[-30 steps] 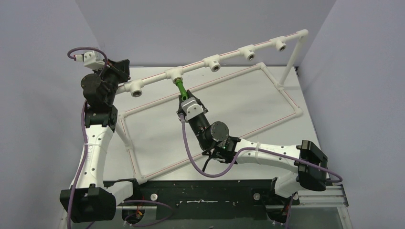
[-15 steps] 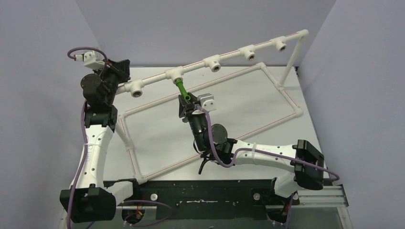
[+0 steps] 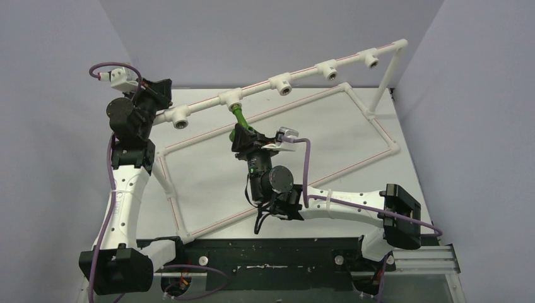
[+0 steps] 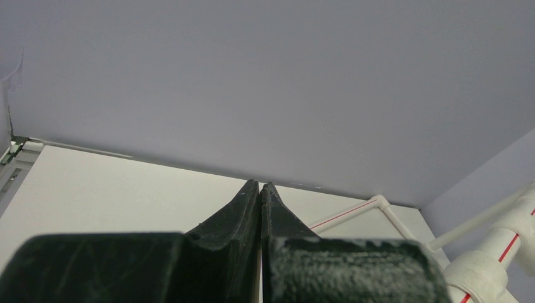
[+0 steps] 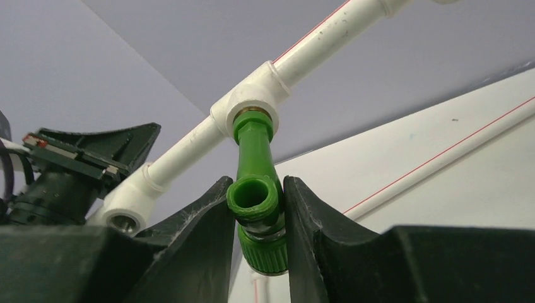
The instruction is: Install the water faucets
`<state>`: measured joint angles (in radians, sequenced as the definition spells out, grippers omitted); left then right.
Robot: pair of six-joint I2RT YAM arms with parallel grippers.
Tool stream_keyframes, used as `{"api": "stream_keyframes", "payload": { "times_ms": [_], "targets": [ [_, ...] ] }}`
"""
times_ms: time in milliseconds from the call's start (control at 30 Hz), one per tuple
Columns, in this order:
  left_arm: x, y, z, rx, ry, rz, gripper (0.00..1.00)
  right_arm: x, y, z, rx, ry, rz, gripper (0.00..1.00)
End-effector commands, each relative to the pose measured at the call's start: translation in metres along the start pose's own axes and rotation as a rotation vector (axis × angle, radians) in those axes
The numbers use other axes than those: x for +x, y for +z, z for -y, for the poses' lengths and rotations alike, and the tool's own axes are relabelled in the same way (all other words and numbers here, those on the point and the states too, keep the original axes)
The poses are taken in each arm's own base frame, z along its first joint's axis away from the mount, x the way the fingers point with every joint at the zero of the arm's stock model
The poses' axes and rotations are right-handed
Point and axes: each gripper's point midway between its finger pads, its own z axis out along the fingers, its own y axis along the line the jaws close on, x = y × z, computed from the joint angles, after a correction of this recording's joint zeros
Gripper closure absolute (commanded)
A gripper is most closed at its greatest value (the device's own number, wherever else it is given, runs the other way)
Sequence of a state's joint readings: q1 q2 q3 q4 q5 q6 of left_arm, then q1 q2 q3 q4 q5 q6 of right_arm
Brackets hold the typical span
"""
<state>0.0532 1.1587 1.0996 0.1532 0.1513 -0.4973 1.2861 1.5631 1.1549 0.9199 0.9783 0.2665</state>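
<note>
The right claw (image 5: 255, 189) pinches the green faucet (image 5: 254, 165) at the pipe rail (image 3: 307, 74).
The worktop (image 3: 328, 136) lies under the white rail and its row of tee fittings. The left claw (image 4: 260, 187), pressed together on nothing, sits by the rail's left end. The faucet stands between the right claw's fingers, its far end seated in the second tee (image 5: 251, 100) from the left.
</note>
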Motion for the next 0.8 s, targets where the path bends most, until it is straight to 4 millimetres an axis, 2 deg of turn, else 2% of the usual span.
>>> {"api": "stream_keyframes", "payload": {
  "times_ms": [0,500,767],
  "targets": [
    [0.153,-0.031,-0.082,-0.269,-0.087,-0.478,1.00,-0.067,0.002,-0.027,0.035,0.542,0.110,1.00],
    [0.149,-0.032,-0.084,-0.273,-0.084,-0.466,1.00,-0.067,0.000,-0.039,0.099,0.891,0.031,1.00],
    [0.146,-0.032,-0.086,-0.278,-0.087,-0.456,1.00,-0.070,0.000,-0.033,0.092,1.022,0.022,1.00]
  ]
}}
